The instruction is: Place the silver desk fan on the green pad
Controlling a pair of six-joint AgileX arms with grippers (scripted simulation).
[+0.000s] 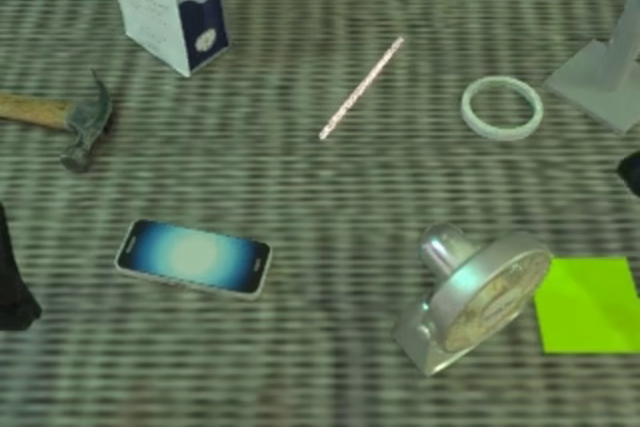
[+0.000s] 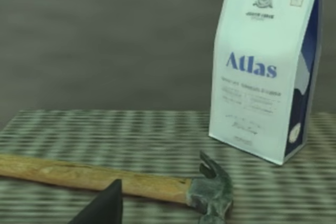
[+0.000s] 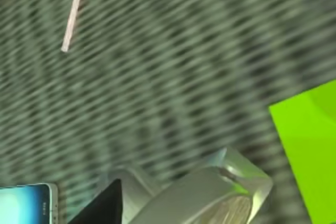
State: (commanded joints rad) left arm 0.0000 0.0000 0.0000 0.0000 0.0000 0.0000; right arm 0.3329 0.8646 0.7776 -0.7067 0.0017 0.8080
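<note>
Silver desk fan point(image 1: 478, 297) tipped beside green pad point(image 1: 589, 304), head touching its edge; both claws barely visible, spread unreadable.

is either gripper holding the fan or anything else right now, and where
Nothing is held. The silver desk fan sits free on the table beside the green pad; the left gripper and right gripper wait at the table's edges.

The white-and-blue carton point(image 2: 265, 66), standing beyond the left gripper point(image 2: 102, 208) behind the hammer point(image 2: 113, 179), reads "Atlas" in blue letters; its smaller print and top logo are too small to read
</note>
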